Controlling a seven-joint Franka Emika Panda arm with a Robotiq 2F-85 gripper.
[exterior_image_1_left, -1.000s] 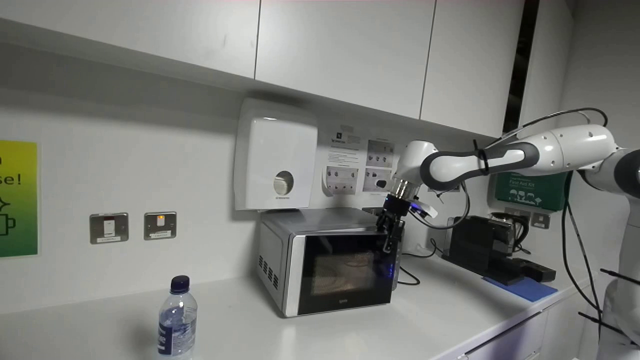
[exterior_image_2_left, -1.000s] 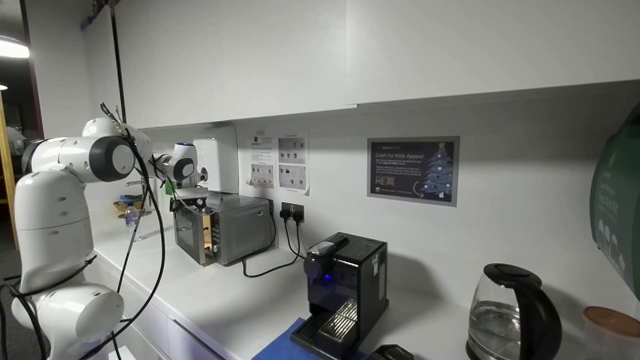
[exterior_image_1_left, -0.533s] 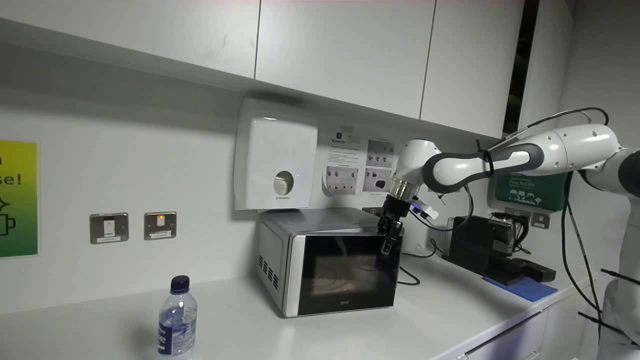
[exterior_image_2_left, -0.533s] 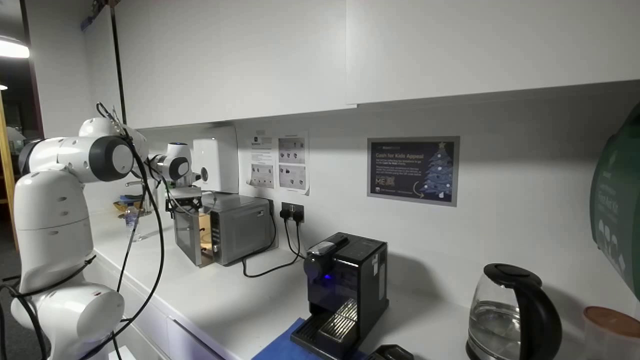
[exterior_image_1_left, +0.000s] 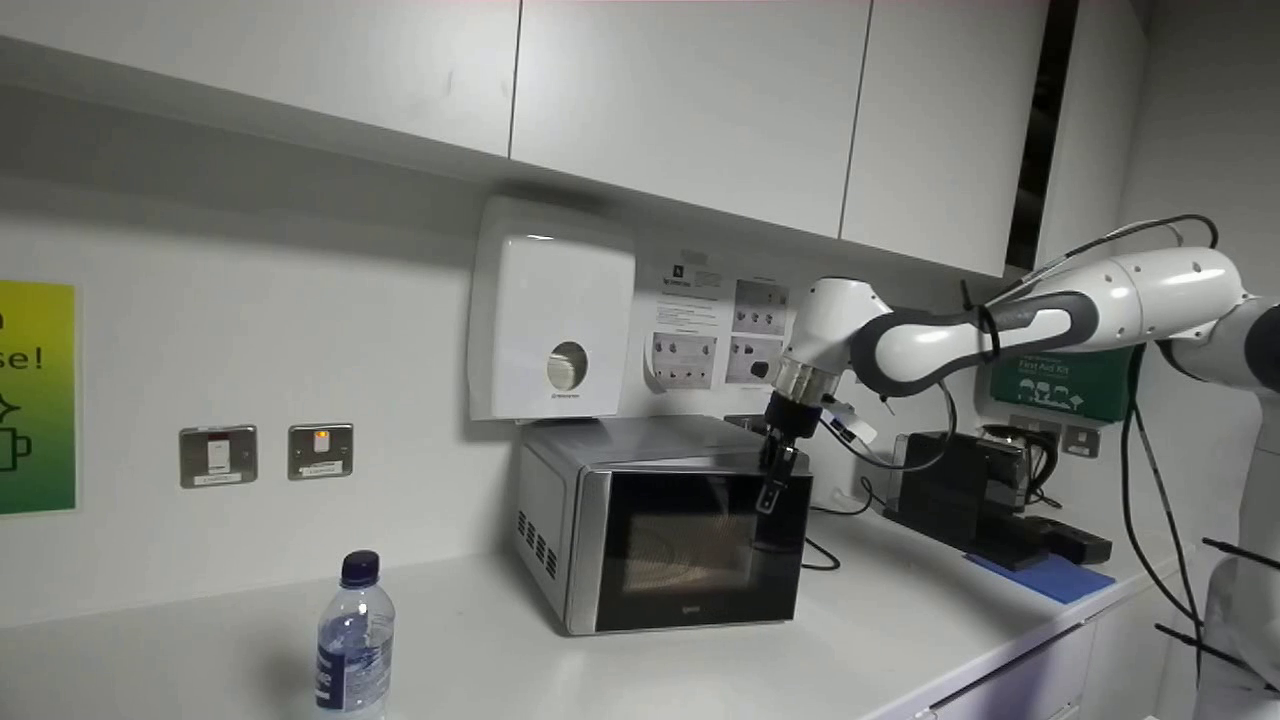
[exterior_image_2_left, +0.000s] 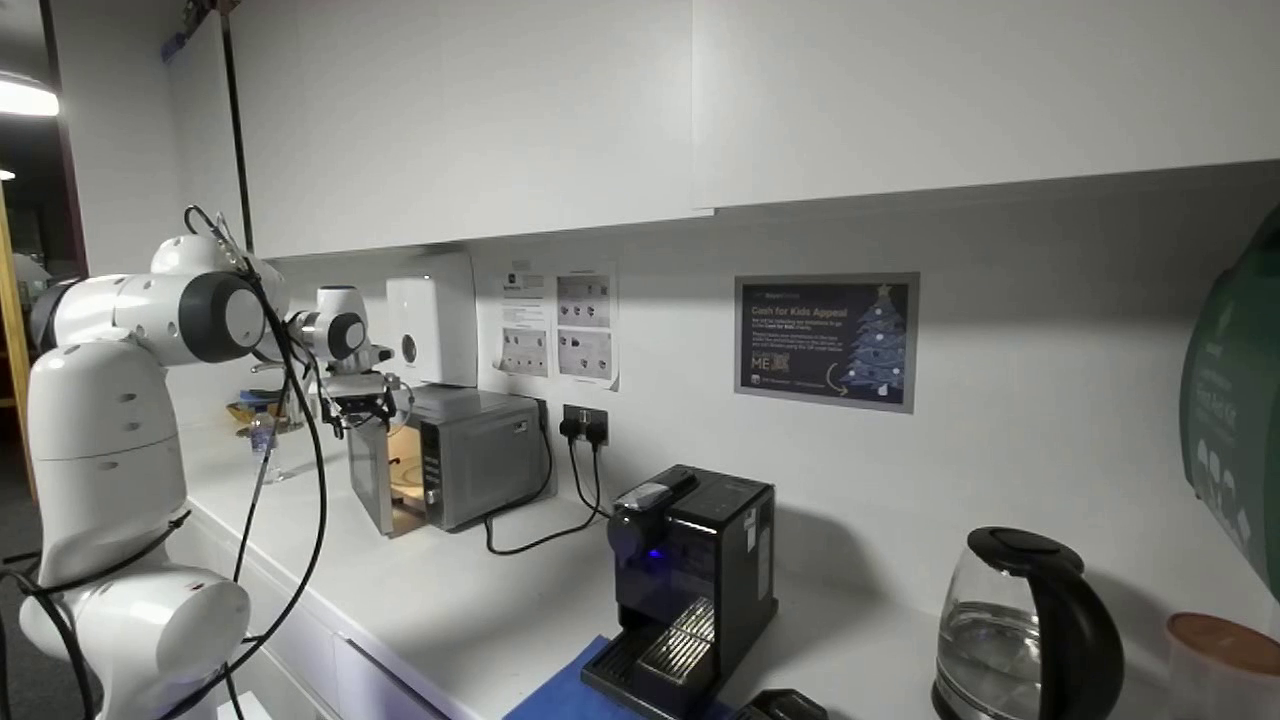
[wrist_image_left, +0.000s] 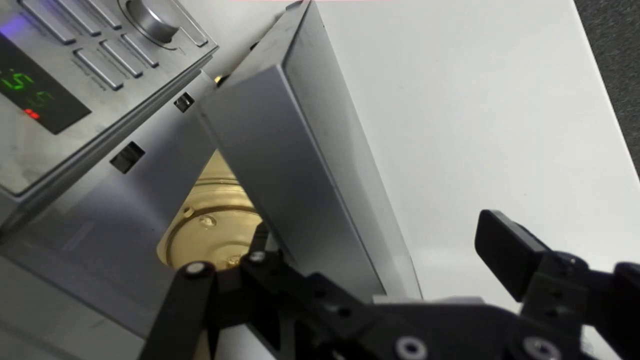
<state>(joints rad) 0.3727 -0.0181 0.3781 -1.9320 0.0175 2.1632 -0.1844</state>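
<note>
The pincer (wrist_image_left: 377, 235) stands wide, its fingers (wrist_image_left: 507, 252) straddling the ajar microwave door (wrist_image_left: 297, 180); the inner one sits close against it, touching or not I cannot tell. With nothing clamped, that finger could slip over the door's edge if raised; a hard sideways push might skid the microwave (exterior_image_2_left: 490, 460), just beside the pincer, along the desk (wrist_image_left: 475, 140).

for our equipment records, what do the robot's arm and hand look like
The arm is rounded and glossy white, with dark grey bands and black cables running along it. A silver collar joins it to the hand, which is black, with two blocky fingers and shiny round screw heads.
</note>
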